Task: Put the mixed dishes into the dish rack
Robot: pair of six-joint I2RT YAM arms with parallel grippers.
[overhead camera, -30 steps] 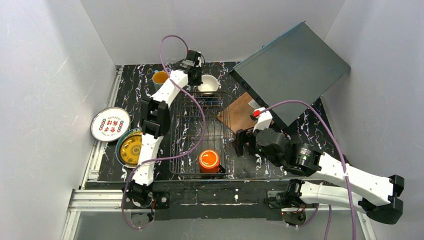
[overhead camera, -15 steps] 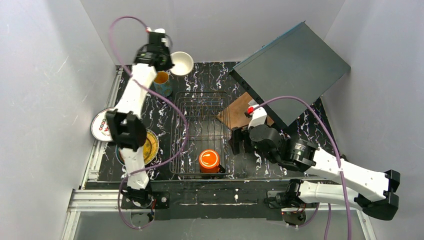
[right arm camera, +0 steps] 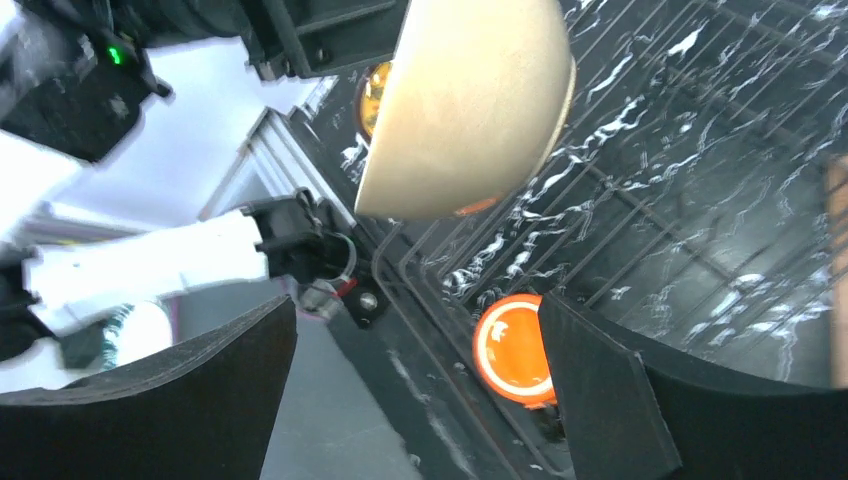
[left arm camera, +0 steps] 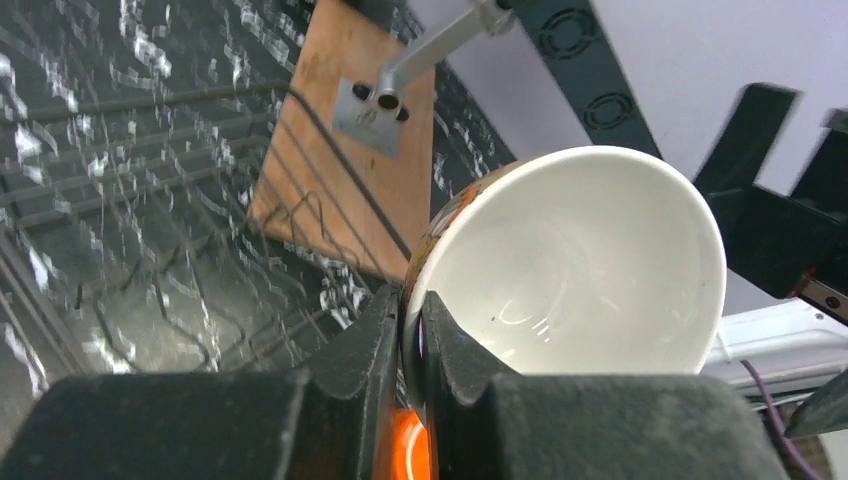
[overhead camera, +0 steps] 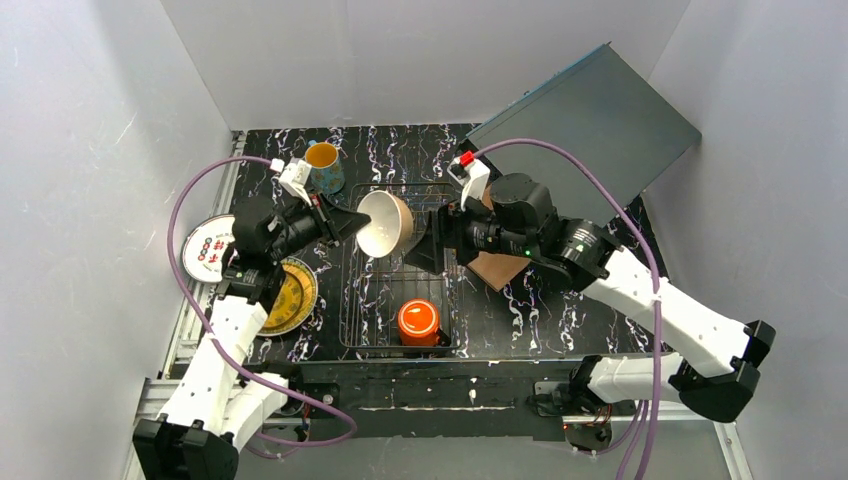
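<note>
- Above the far half of the dish rack point(overhead camera: 352, 290), the white-and-tan bowl point(overhead camera: 385, 222) hangs in the air, clear of the wires and tipped on its side.
- Its white inside faces the left arm and its tan outside faces the right arm.
- The left fingers point(overhead camera: 345, 222) are closed tight on the bowl's rim: the left wrist view shows one finger point(left arm camera: 350, 370) outside the wall and the other inside, with the white-and-tan bowl point(left arm camera: 570, 270) standing up past them.
- The right fingers point(overhead camera: 430, 245) are spread wide and hold nothing. They sit over the rack's right side, just beside the bowl's tan outside.
- From the right wrist, the white-and-tan bowl point(right arm camera: 465, 100) lies ahead of the two dark pads point(right arm camera: 600, 400), beyond their tips and not touching them.
- An orange mug point(overhead camera: 418, 322) sits inside the rack at its near end; whether it is upright cannot be told.
- A blue patterned mug point(overhead camera: 323, 160) with a yellow inside stands on the black marbled tabletop point(overhead camera: 560, 310), off the rack's far left corner.
- A yellow ornate plate point(overhead camera: 285, 295) lies on the tabletop left of the rack, partly under the left arm.
- A white plate with coloured marks point(overhead camera: 205, 248) lies further left, near the tabletop's edge.
- A brown wooden board point(overhead camera: 495, 268) rests right of the rack, partly hidden by the right arm.
- A grey slanted panel point(overhead camera: 590, 130) fills the far right corner.
</note>
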